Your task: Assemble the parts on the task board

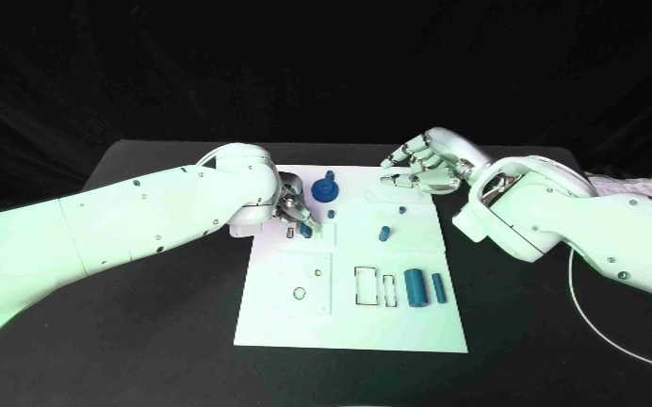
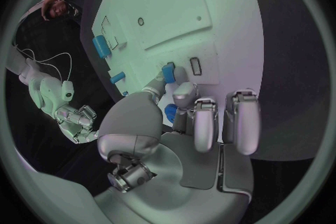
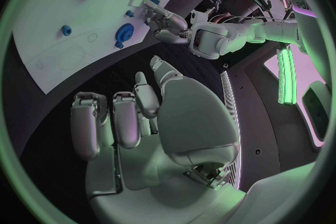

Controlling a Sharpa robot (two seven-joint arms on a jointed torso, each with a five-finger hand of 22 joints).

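Clearly the task was only partly done: the left hand [image 1: 289,211] pinched a small blue part [image 2: 168,73] over the board [image 1: 306,317], several parts [image 1: 424,287] lay loose at lower right, and the right hand [image 1: 418,170] hovered open.

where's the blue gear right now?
Head view: the blue gear stands at the task board's far end, between the left hand and right hand.

Left robot hand [image 1: 291,211] fingers cover part [image 1: 306,230]; task board [image 2: 231,5] edge cropped in left wrist view
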